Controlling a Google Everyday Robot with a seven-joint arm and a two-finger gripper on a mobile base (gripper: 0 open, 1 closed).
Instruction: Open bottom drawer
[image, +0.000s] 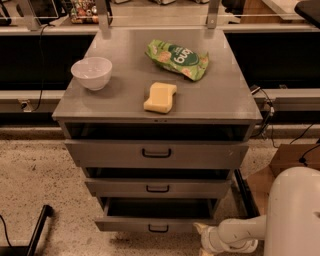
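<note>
Speckled stone floor (35, 170), grey metal cabinet (220, 107) standing on it against a dark bench line.

- Bottom drawer (125, 224): lowest of three, low narrow front, small black loop handle (158, 228). It stood pulled out, with its dark interior showing behind the front.
- Gripper (203, 236): low at the drawer's right front corner, just beside it, near the floor. Contact with the drawer could not be made out. Whether it was released or clenched: released. Nothing seen in its grasp.
- Pale arm (240, 231) ran from the gripper rightward to the robot's white body (295, 210) at the lower right edge.
- Middle drawer (200, 188) directly above, with a black handle at centre and a dark gap over it.
- Top drawer (210, 155) the tallest and widest front, with a larger handle.
- Cabinet top carried a white bowl (92, 73) at left, a yellow sponge (160, 97) near the middle front, and a green snack bag (177, 59) behind it to the right. All three sat apart from each other.
- Cardboard box (287, 157) on the floor to the right of the cabinet, with cables (267, 112) hanging near it.
</note>
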